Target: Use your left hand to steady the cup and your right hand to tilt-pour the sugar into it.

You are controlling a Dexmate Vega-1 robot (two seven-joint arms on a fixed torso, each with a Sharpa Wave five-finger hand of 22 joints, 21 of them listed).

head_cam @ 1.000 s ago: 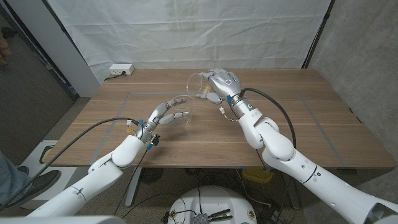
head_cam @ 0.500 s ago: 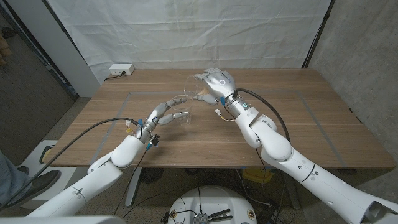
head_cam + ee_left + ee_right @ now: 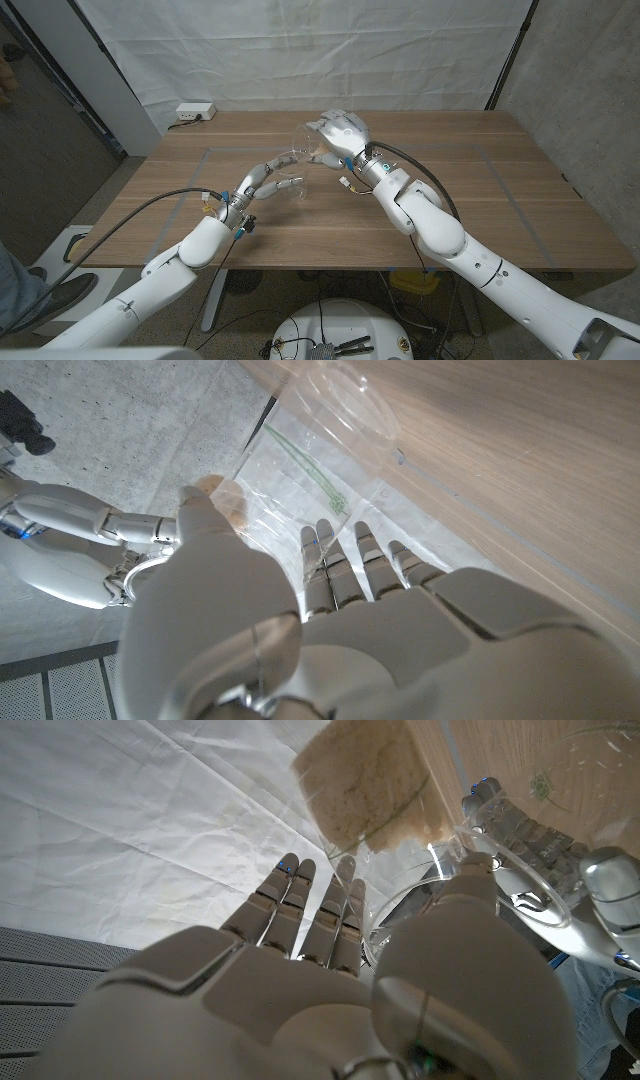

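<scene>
**Thin clear cups, loose sugar: hold by the walls**

Head view: at frame centre, the left robot hand (image 3: 262,180) wraps the receiving cup (image 3: 290,184) above the tabletop (image 3: 520,200); the right robot hand (image 3: 343,135) holds the sugar cup (image 3: 306,142) tilted above it.

Left wrist view: the cup's clear plastic wall looks light, flimsy and likely slippery, so a gentle wrap around the side suits.

Right wrist view: sugar (image 3: 365,785) lies heaped toward the tipped rim, upper centre.

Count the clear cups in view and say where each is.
2. One cup is held above the table in the left hand; the other cup, holding sugar, is tilted over it in the right hand.
</scene>
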